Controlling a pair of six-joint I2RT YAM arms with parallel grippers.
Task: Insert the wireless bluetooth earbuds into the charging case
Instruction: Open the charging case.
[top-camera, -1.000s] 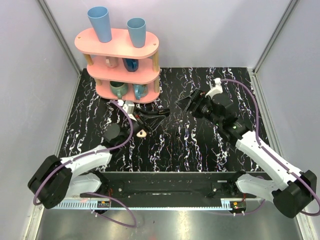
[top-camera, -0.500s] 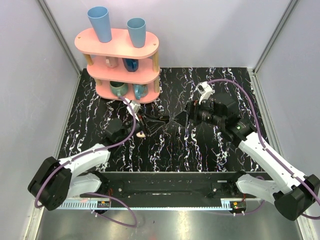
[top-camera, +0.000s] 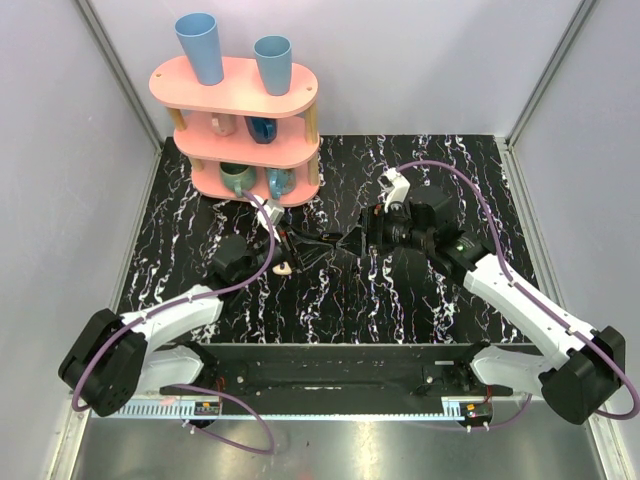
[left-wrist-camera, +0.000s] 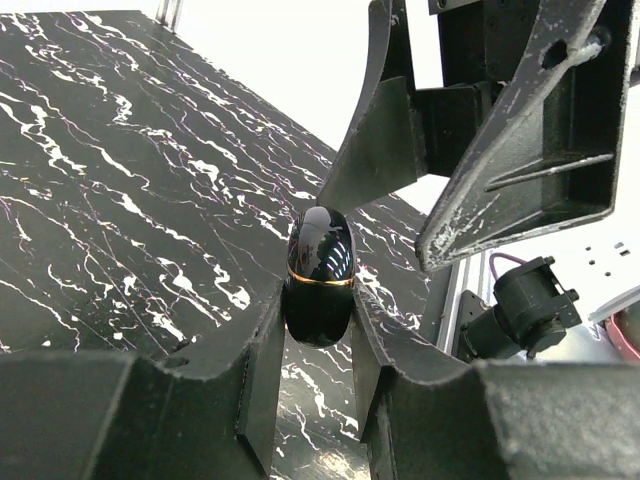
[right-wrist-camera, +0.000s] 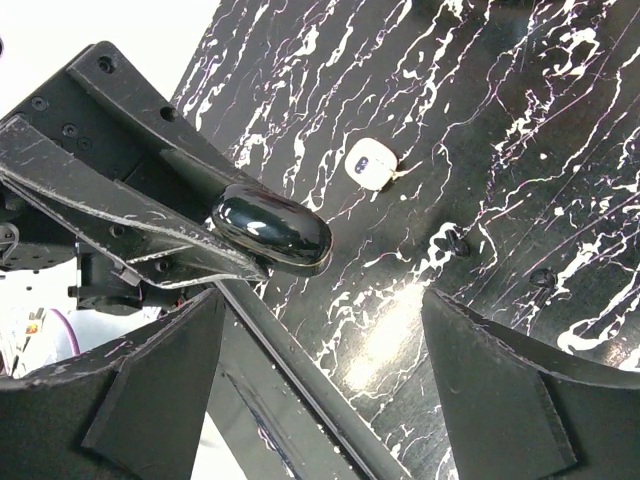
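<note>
Left wrist view: the left gripper (left-wrist-camera: 316, 335) is clamped on the closed black case (left-wrist-camera: 320, 270), its inside hidden. The right gripper (right-wrist-camera: 322, 310) is spread wide near it, holding nothing. Two black earbuds lie on the black marbled table (right-wrist-camera: 520, 120). A pink shelf (top-camera: 240, 90) holds cups (top-camera: 200, 47).

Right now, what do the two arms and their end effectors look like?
Both the left arm and right arm have white shells, black joints and a looping purple cable. The left end effector and right end effector have black, scuffed, wedge-shaped fingers.
</note>
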